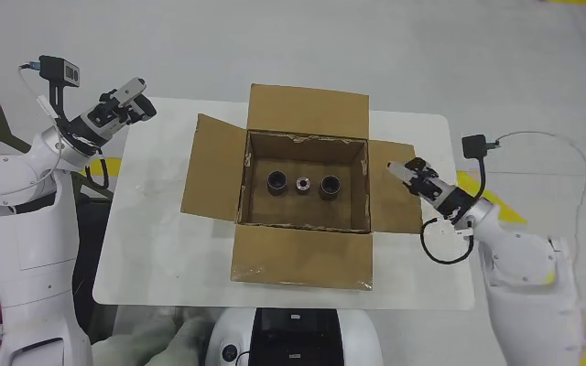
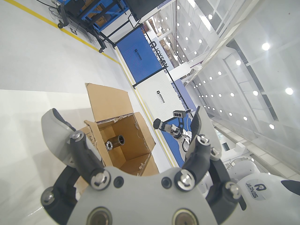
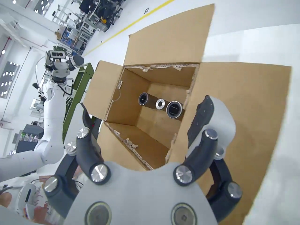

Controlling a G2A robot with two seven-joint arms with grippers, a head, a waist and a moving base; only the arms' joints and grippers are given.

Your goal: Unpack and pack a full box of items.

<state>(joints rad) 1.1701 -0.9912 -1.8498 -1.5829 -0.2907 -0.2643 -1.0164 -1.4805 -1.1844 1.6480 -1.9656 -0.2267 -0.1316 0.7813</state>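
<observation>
Three cylinders stand in a row on the floor of the open box [image 1: 302, 258] at the middle of the desk [image 1: 156, 247]: a dark tube [image 1: 277, 183], a smaller silver piece [image 1: 303, 185] and a second dark tube [image 1: 330, 187]. The left gripper [image 1: 139, 98] hangs over the desk's far left corner, fingers spread wide, empty. The right gripper [image 1: 399, 170] hovers above the box's right flap, likewise wide and empty.

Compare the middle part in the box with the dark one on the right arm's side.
Size: the middle part is narrower across than the dark part.
Colour: the middle part's top is silver; the dark part's is black with a bright rim.
Place: the middle part sits mid-row; the dark part ends it.
Both are round, standing end-up on the box floor.
</observation>
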